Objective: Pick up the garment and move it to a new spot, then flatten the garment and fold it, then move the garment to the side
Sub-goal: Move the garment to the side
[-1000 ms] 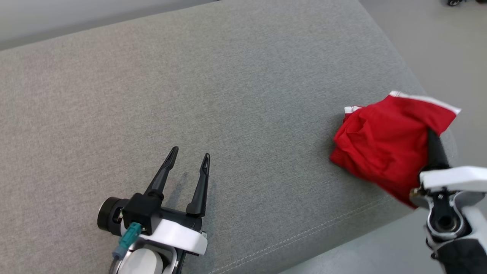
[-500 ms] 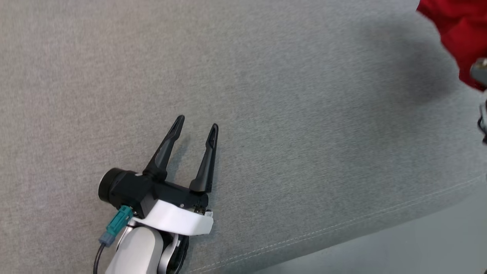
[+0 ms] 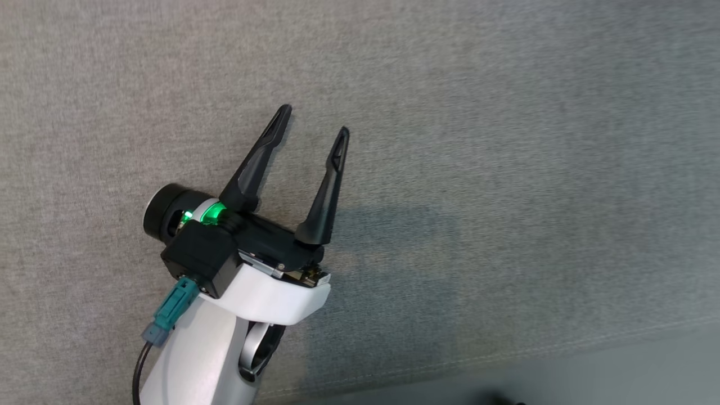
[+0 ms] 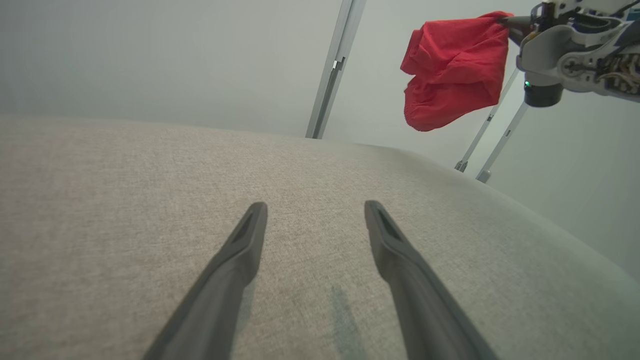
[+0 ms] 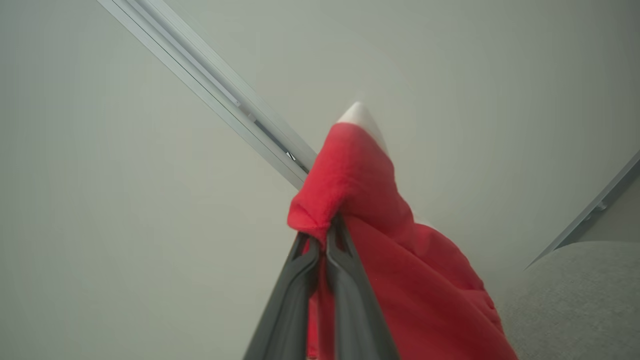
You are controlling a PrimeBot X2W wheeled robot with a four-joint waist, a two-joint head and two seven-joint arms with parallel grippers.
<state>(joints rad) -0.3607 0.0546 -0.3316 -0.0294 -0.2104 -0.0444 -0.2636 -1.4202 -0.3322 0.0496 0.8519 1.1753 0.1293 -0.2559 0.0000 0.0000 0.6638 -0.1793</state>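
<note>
The garment (image 4: 452, 70) is red cloth with a white edge, hanging bunched in the air well above the grey cushion (image 4: 125, 210). My right gripper (image 5: 324, 239) is shut on a fold of the garment (image 5: 380, 250), which drapes down beside its fingers. In the left wrist view the right gripper (image 4: 505, 21) holds the cloth at the upper right. My left gripper (image 3: 314, 122) is open with nothing between its fingers, low over the cushion (image 3: 506, 140). Its fingers (image 4: 240, 250) point across the bare fabric.
The cushion's stitched front edge (image 3: 562, 346) runs along the bottom right of the head view, with floor below it. Pale metal rails (image 4: 330, 75) stand against the wall behind the cushion.
The head view has shifted, so the garment and right gripper have left it. The right gripper has lifted the garment off the cushion. The left gripper stays open.
</note>
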